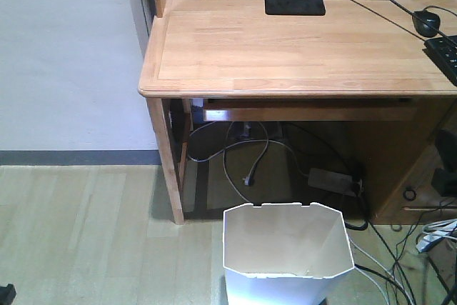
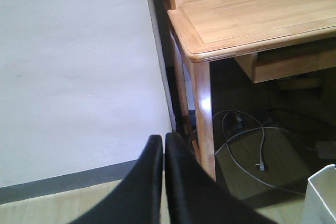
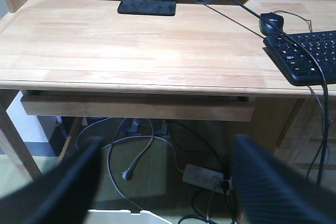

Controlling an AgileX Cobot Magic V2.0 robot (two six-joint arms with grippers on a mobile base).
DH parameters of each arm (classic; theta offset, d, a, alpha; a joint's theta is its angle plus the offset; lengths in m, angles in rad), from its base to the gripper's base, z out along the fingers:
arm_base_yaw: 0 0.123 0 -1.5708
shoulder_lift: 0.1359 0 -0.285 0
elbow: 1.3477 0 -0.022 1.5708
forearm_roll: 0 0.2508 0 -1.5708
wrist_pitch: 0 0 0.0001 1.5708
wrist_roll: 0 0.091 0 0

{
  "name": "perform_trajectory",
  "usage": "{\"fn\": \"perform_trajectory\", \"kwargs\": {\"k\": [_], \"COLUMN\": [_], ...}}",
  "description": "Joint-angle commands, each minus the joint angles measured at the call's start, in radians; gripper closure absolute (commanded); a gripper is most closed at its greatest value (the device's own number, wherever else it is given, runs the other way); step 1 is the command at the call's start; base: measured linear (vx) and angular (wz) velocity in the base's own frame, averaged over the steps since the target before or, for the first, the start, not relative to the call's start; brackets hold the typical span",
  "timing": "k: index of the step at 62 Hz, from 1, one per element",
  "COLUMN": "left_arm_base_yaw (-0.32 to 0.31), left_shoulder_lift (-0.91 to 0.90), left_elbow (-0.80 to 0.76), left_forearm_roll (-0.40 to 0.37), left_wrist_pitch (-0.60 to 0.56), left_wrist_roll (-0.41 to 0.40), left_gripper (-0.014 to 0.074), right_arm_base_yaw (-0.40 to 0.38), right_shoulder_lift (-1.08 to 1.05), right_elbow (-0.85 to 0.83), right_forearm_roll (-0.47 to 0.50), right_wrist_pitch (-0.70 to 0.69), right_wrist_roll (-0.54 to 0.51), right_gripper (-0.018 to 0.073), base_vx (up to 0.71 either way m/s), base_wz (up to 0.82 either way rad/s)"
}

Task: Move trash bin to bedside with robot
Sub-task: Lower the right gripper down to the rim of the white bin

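Now, white trash bin (image 1: pixel 287 244) stands upright on floor (image 1: pixel 86 226), just in front of wooden desk (image 1: pixel 285 41), near desk's left leg (image 1: pixel 166 162). Left gripper (image 2: pixel 163 148) sits low by wall (image 2: pixel 73 77), two fingers pressed together, nothing between them. Right gripper (image 3: pixel 168 145) has fingers spread wide apart; bin rim shows low between them. Grey cables (image 1: pixel 246 155) and power strip (image 3: pixel 205 176) lie under desk. Keyboard (image 3: pixel 307 56) and mouse (image 3: pixel 271 23) sit on top.
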Motion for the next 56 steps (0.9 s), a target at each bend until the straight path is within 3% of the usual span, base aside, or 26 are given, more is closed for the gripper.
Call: {"fn": "perform_trajectory", "kwargs": {"k": [1,12,21,33,56], "left_arm_base_yaw": [0.000,0.000,0.000,0.000,0.000], "left_shoulder_lift": [-0.020,-0.020,-0.020,-0.020,-0.020], "left_elbow": [0.018,0.018,0.018,0.018,0.018], "left_forearm_roll": [0.000,0.000,0.000,0.000,0.000], "left_wrist_pitch": [-0.069,-0.069,-0.069,-0.069,-0.069], "left_wrist_roll": [-0.005,-0.005,-0.005,-0.005,-0.005], "left_gripper": [0.0603,0.0603,0.0603,0.0603,0.0603], "right_arm_base_yaw": [-0.004,-0.004,-0.004,-0.004,-0.004], "right_shoulder_lift": [0.006,0.006,0.045,0.191,0.551], "right_elbow": [-0.034,-0.038,-0.096,-0.220,-0.327], "right_forearm_roll": [-0.003,0.042,0.066,0.070,0.111], "right_wrist_pitch": [-0.065,-0.054,0.053,0.174,0.222], "right_wrist_roll": [-0.010,0.013,0.013,0.011,-0.047], "right_gripper": [-0.0104,-0.0112,-0.0080,-0.0052,-0.0043], "base_vx": [0.00,0.00,0.00,0.00,0.00], "base_wz": [0.00,0.00,0.00,0.00,0.00]}}
